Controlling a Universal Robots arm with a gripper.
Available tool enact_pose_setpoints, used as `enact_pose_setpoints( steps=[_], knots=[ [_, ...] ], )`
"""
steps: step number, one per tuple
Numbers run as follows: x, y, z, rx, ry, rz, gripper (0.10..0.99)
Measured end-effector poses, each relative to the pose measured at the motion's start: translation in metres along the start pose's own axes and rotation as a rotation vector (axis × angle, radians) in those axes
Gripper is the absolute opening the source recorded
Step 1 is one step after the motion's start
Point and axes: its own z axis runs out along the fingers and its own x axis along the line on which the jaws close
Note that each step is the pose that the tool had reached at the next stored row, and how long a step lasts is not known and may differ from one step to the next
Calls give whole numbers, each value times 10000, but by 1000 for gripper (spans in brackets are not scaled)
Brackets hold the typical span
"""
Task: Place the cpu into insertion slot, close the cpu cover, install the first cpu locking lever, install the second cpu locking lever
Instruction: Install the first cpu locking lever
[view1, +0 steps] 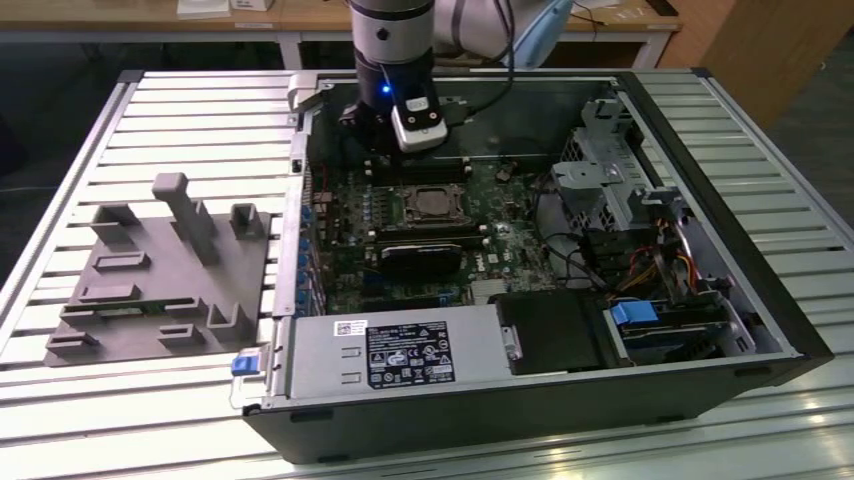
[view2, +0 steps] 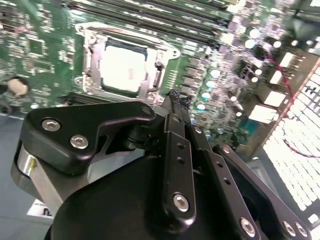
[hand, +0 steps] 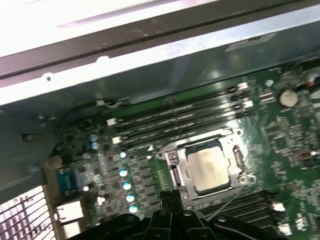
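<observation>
Gripper (view2: 175, 95) closed, one cpu (view2: 122, 67), one cpu cover (view2: 93, 59)

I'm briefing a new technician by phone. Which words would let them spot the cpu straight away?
Look into the open computer case on the slatted table, at the green circuit board on its floor. Near the board's middle lies a shiny metal frame; the cpu is the pale silver square inside it, unlike the long black memory slots alongside.

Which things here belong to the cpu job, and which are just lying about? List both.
Job: pale silver-grey square cpu; thin silver metal cpu cover frame; black claw.
Lying about: grey fixture block; black rectangular heatsink; silver power supply box.
</observation>
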Motion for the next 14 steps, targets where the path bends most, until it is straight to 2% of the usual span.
enact_pose_setpoints(
  steps=[1,6,7,10,14],
  knots=[
    [0,0,0,16,43,2,102],
    [0,0,0,20,55,-1,102],
    [2,-1,2,-5,64,-40,102],
    [10,-4,6,-173,127,-246,102],
    [15,-5,15,-482,235,-520,102]
  ],
)
